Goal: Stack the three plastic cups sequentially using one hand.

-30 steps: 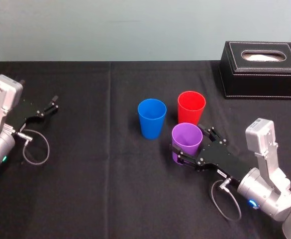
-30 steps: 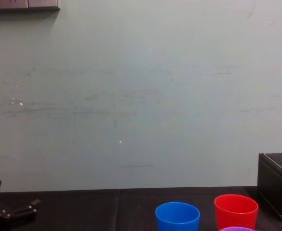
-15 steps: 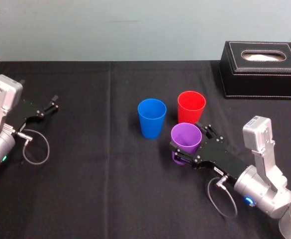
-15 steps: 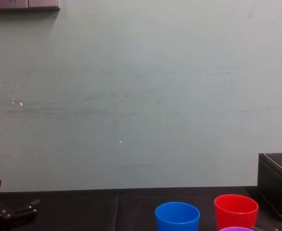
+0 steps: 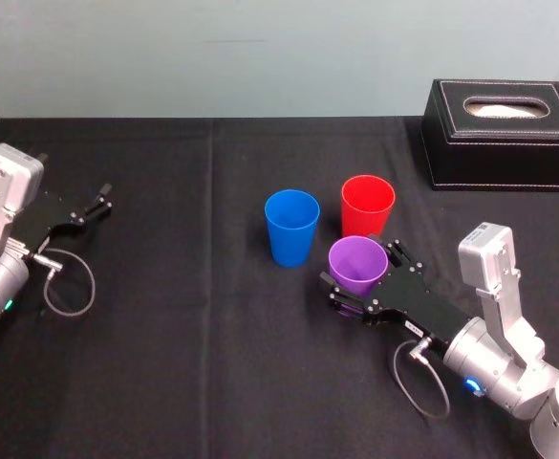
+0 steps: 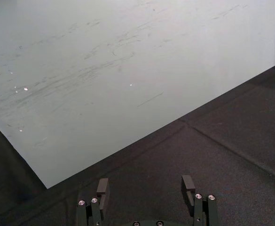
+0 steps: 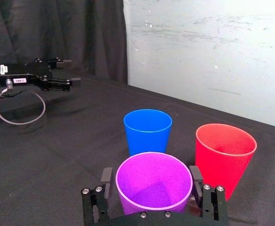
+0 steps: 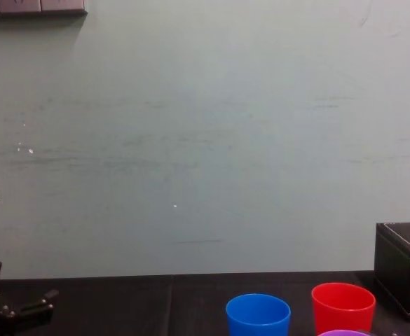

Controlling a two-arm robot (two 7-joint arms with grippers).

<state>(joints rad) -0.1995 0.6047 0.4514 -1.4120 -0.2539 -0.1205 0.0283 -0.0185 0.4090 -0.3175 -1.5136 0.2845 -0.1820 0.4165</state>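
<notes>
Purple cup (image 5: 357, 265): upright, open end up, at the near right of the cluster, between the two open fingers of the right gripper (image 5: 363, 272); in the right wrist view the fingers are seen on opposite sides of the cup wall (image 7: 153, 183) but not closed on it, so a grasp is judged not yet to be made. The base is still on the cloth. Blue cup (image 5: 291, 227): upright and empty, to the left of the purple cup and just beyond it, apart from it. Red cup (image 5: 367, 206): upright and empty, directly beyond the purple cup, close to it but not nested. Progress: no cup is seated in another; only the first pick-up is judged under way, and both nestings are left to be done. Left gripper (image 5: 96, 204): parked at the far left of the black tablecloth (image 5: 183, 363), fingers spread, nothing held. Black stitched tissue box (image 5: 504, 132): at the far right corner, well apart from the cups.
</notes>
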